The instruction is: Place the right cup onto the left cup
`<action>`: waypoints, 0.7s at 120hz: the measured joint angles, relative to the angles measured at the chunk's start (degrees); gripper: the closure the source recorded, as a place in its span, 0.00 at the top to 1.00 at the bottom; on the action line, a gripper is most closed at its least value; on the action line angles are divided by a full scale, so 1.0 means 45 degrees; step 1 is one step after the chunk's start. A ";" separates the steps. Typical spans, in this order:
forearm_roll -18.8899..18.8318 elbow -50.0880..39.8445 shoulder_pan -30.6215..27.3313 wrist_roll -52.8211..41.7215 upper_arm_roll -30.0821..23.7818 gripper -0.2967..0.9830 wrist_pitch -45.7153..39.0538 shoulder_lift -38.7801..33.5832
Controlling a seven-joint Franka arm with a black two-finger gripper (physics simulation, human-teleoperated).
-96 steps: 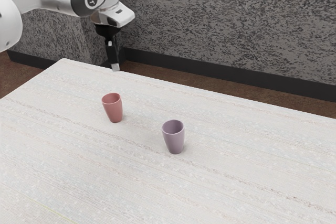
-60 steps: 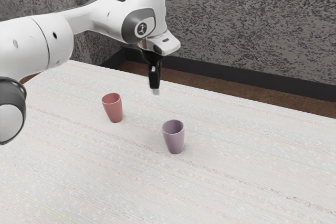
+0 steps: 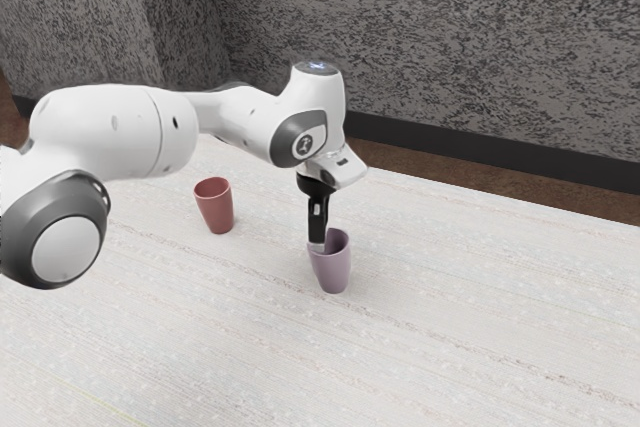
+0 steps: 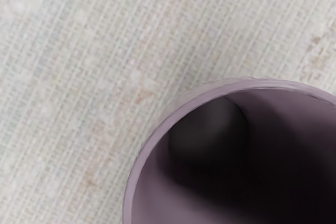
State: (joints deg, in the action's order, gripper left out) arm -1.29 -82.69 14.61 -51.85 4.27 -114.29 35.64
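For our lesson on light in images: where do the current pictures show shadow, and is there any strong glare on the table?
Exterior view: soft light, the table pale with no strong glare, only faint shading by the bases of the red cup and purple cup; wrist view: deep, near-black shadow inside the purple cup, its rim lighter.
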 joint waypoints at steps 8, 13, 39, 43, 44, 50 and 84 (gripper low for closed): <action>-0.0035 -0.0016 -0.0032 0.0047 -0.0110 0.64 -0.0354 0.0216; -0.0075 0.0045 -0.0088 0.0073 -0.0215 0.58 -0.0541 0.0331; -0.0036 0.0011 -0.0032 0.0279 -0.0304 0.29 -0.1076 0.0210; -0.0019 -0.0006 -0.0062 0.0331 -0.0305 0.26 -0.1118 0.0179; -0.0016 -0.0009 -0.0068 0.0343 -0.0305 0.26 -0.1128 0.0173; 0.0009 -0.0031 -0.0089 0.0420 -0.0305 0.23 -0.1178 0.0152; 0.0140 -0.0242 -0.0094 0.0781 -0.0341 0.18 -0.1329 0.0063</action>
State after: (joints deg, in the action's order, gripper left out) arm -0.66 -83.77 14.19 -48.34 2.74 -120.27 35.92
